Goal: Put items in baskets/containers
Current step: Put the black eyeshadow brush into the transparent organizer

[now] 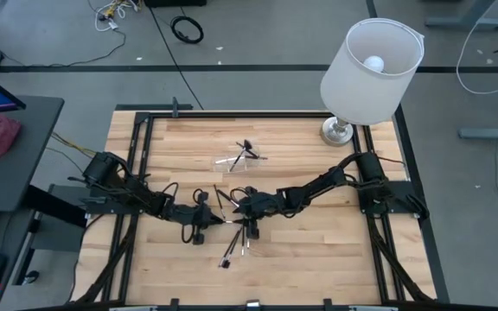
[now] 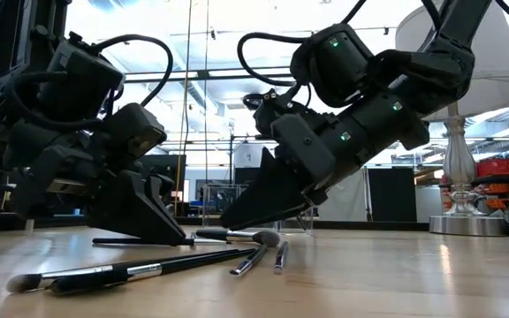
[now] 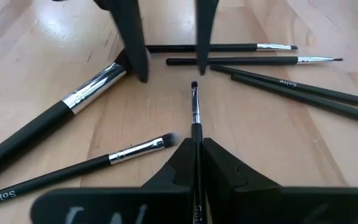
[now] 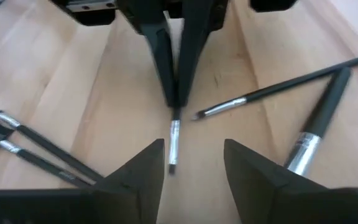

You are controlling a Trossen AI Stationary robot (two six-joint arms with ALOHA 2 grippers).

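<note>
— Table (image 1: 318, 250) first, seen from above: butcher-block wood, with a white-shaded lamp (image 1: 372, 73) at one o'clock. Both arms lean in and meet at the centre.

— Why are they nose to nose like that?

— It looks like a handover to me. The left gripper (image 3: 194, 142) has its fingers pressed together on one thin brush (image 3: 194, 109). The handle is pinched between them and the bristle end points at the other arm. The right gripper (image 4: 194, 146) faces it with its fingers spread apart, one on each side of that bristle end, and it isn't touching it.

— So the right one closes next?

— That's my guess. It would take the brush nearer the tip, the left would let go, and the right could carry it off. The brush is low and nearly flat to the wood, so a sloppy pinch could scrape it or flick it loose.

— And where does it go?

— Into the clear box (image 1: 234, 162), at twelve o'clock from the grippers. It's standing upright on the wood. A couple of brushes (image 1: 249, 152) cross at its far end, and I can't tell whether they're inside it or just against it.

— The rest?

— They're loose on the table. A fat-handled brush with a silver ferrule (image 3: 73, 106) lies beside the left gripper, and a smaller brush (image 3: 135, 149) is nearer its fingers. A few more (image 1: 232, 249) are scattered at six o'clock.
</note>
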